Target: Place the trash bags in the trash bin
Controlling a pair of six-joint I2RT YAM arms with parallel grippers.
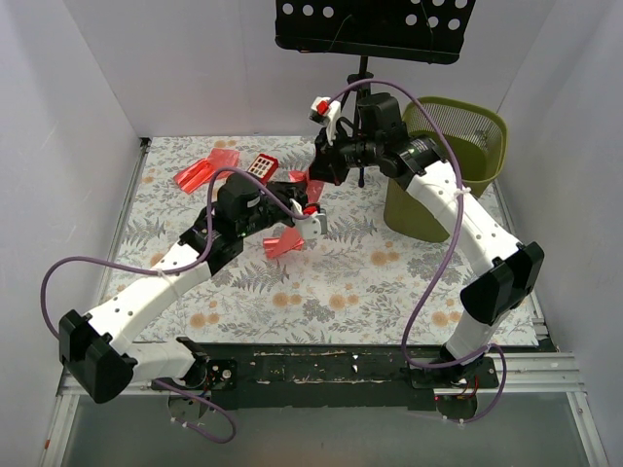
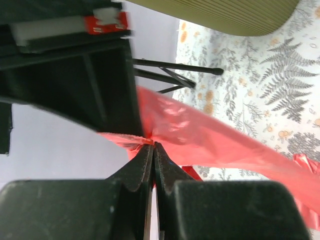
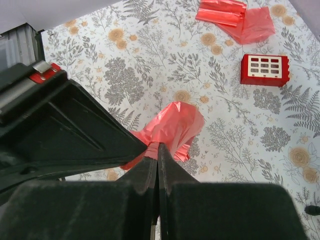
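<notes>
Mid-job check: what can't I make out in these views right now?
Bin floor: top view, its near wall and the right arm cover it.
Whether left gripper and right gripper pinch one bag or two: each wrist view, the other's body blocks the join.
Back bags count: top view too small; right wrist view, top edge cuts them.

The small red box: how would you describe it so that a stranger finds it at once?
Start at the floral table cloth and go to its far side, left of centre. There, just right of the loose red trash bags, lies the small red box. Unlike the wrinkly film, it is a rigid block with a grid of white buttons.
</notes>
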